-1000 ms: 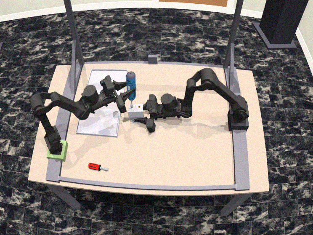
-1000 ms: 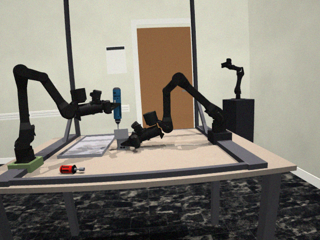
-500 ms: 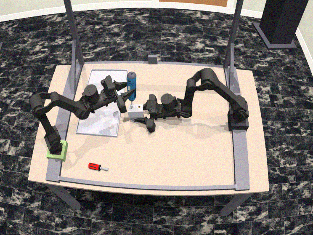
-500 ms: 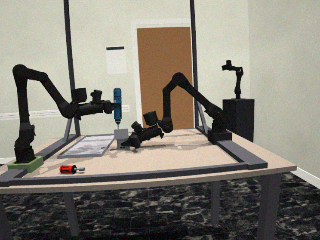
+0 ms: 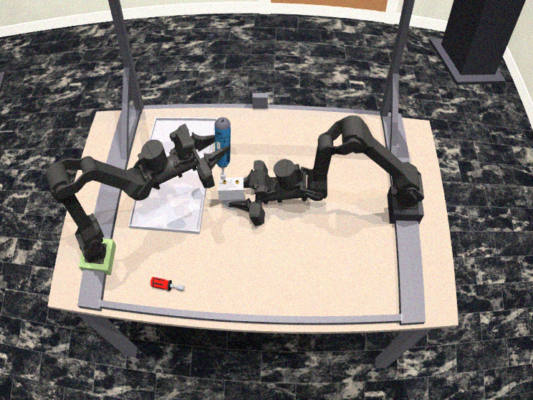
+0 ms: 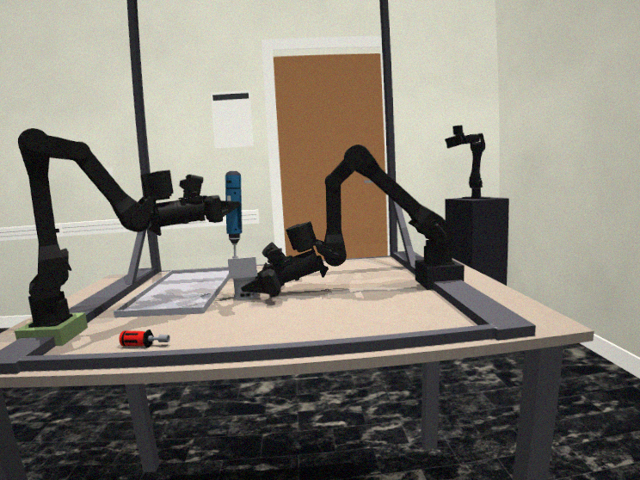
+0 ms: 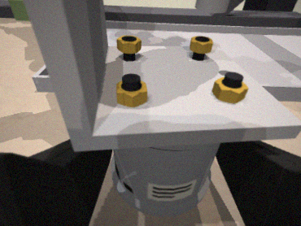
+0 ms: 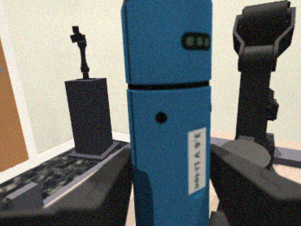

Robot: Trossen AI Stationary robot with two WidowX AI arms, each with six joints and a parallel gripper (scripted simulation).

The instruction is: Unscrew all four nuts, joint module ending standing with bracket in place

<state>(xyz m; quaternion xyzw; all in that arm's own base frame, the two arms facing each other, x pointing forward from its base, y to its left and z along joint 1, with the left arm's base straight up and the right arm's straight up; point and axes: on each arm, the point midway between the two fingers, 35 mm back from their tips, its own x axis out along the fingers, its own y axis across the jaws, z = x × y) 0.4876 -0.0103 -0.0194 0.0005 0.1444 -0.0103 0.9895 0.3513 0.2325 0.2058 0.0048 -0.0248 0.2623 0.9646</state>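
The joint module (image 6: 240, 288) (image 7: 163, 162) stands upright with the bracket (image 5: 231, 195) (image 6: 243, 269) (image 7: 163, 118) on top. My left gripper (image 5: 237, 193) (image 7: 163, 130) is shut on the module's grey body, below the bracket. In the left wrist view, the far nuts (image 7: 128, 43) (image 7: 201, 44) sit high on their studs, with stud showing below. The near nuts (image 7: 132, 97) (image 7: 229, 93) sit low, their stud tops sticking out. My right gripper (image 5: 222, 144) (image 6: 235, 206) (image 8: 168, 153) is shut on the upright electric nut driver (image 5: 222, 129) (image 6: 233, 227) (image 8: 171, 61). Its socket (image 7: 213, 5) hangs just above the far right nut, clear of it.
A shallow tray (image 5: 165, 229) (image 6: 160, 311) lies beside the module, under the right arm. A red hand nut driver (image 5: 161, 283) (image 6: 135, 339) lies near the table's front left. Frame rails and posts line the table edges. Both arms are close together around the module.
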